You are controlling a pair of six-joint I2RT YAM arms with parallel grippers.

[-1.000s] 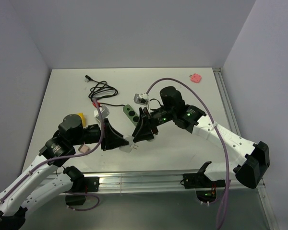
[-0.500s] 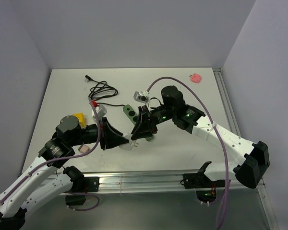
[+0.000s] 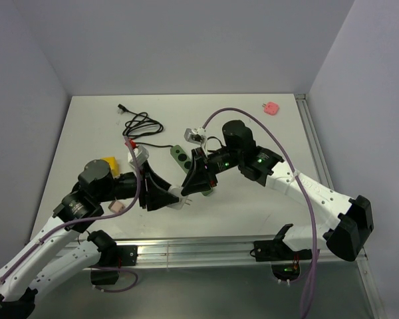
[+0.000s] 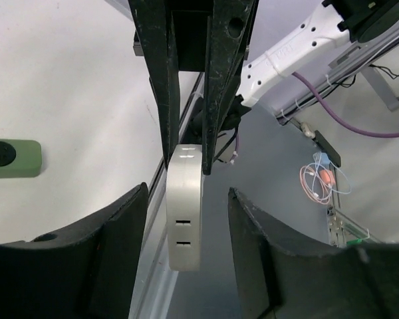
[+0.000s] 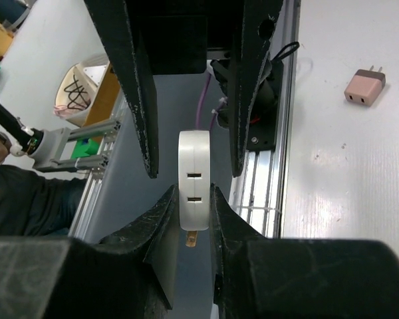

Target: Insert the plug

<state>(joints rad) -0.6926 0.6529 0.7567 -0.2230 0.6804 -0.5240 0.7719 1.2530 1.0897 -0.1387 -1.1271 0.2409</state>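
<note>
Right end effector (image 5: 193, 191): closed on the white rounded plastic plug (image 5: 194, 178), with its narrow black fingers pinching the two flat sides.
Left end effector (image 4: 187, 191): open, with its broad black pads standing clear on either side of the plug and touching nothing.
Plug position: in the air between the two arms, above the near part of the white table (image 3: 253, 126) and apart from the flat green plastic power strip (image 3: 181, 156).
Step in hand: probably a hand-over to the right arm, with the carry to the strip not yet begun.
Doing it well: draw the left pads straight back so neither brushes the plug. Keep the right clamp firm, then bring the prongs square over a socket before pressing.
Plug material: smooth, hard, matt plastic with a rounded rim and two slots in its face. A brassy prong shows beneath it in the right wrist view. It is likely to be slippery and could twist in a narrow pinch.
Strip: matt green with rounded corners and dark, round, recessed sockets.
Table surface: smooth and faintly glossy.
</note>
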